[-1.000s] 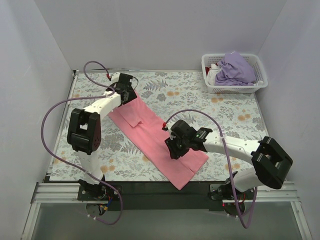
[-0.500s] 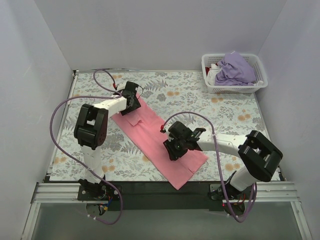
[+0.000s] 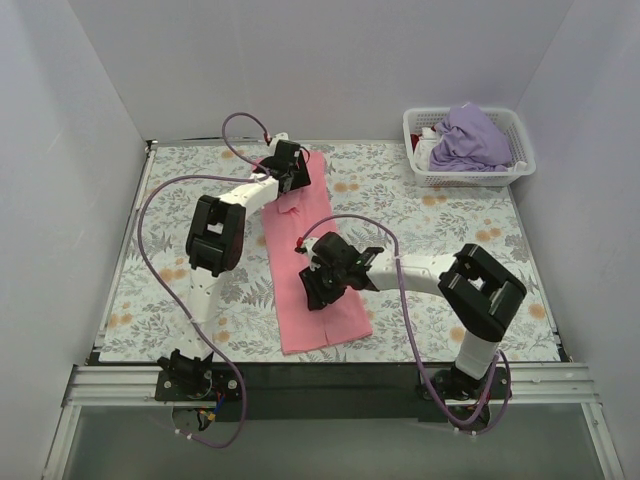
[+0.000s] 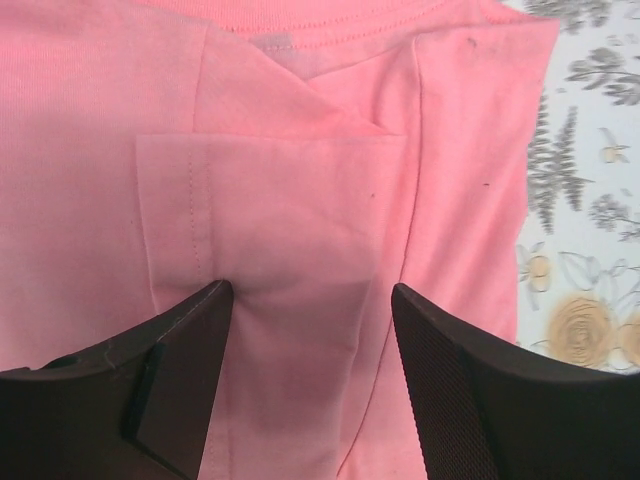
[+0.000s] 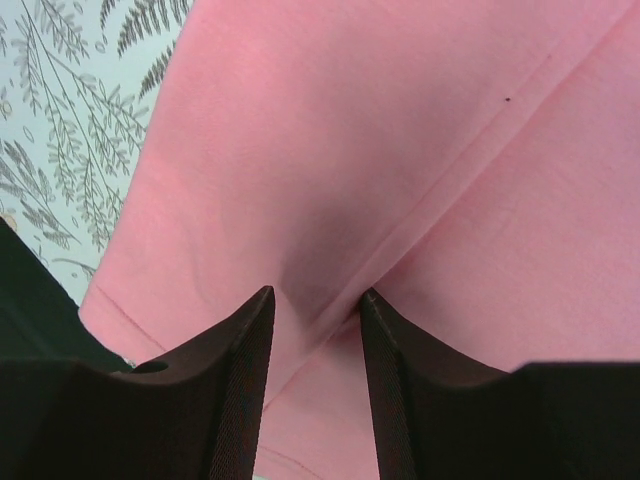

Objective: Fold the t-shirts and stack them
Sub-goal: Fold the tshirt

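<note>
Left jaws stood wide, pressing the collar end of the salmon pink cloth t-shirt [image 3: 315,320], folded long on the floral-patterned surface [image 3: 450,230]. Right jaws, narrower, straddled a puckered crease; whether they pinched it, I cannot tell.

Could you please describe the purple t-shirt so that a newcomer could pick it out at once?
Follow the floral tablecloth to its far right corner, where a white lattice basket stands. The lavender t-shirt is heaped in it, rising above the rim. Unlike the pink t-shirt, a long flat strip mid-table, it is crumpled.
</note>
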You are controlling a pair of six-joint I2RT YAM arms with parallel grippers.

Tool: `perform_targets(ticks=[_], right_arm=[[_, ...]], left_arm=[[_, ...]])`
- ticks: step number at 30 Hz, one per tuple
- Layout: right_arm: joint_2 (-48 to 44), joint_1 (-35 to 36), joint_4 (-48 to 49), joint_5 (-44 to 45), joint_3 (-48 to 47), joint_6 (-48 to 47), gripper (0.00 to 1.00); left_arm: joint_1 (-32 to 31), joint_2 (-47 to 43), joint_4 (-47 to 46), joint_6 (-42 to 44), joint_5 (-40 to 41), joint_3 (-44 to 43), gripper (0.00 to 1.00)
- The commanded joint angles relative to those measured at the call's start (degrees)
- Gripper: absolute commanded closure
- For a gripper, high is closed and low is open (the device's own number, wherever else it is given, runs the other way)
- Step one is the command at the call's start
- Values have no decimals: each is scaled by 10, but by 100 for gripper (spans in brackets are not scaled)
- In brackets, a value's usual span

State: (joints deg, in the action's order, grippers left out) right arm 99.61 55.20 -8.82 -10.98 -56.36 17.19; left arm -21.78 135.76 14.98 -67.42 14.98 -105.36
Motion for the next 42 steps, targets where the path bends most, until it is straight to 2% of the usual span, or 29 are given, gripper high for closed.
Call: perform_targets(ticks=[1,7,11,16,21,27,33,36,42], right_arm=[[38,3,-23,26,-10,14,53],[27,-5,-27,27,-36,14,52],[-19,-5,-41,36,-42,14,47],[-89,-11,-51,80,-9,23,38],[-177,-40,-48,82,53,56,31],[-238,-80,-51,33,136,79,35],[-282,-79,-67,18,193,108,35],[-296,-79,-84,17,207,118,36],[-290,-78,-87,3,230,139,40]], left_arm=[[-17,56,13,44,-70,-29,36],[-24,75,5,41,-66,-74,33],[-23,47,4,30,-61,-94,25],[-23,-26,3,15,-64,-92,18],[-27,-110,5,-1,-61,-59,17],[-47,-269,24,-24,-29,87,17],[-78,-457,80,-92,0,308,17],[-97,-540,149,-117,10,418,18],[-128,-673,242,-197,-40,595,26]])
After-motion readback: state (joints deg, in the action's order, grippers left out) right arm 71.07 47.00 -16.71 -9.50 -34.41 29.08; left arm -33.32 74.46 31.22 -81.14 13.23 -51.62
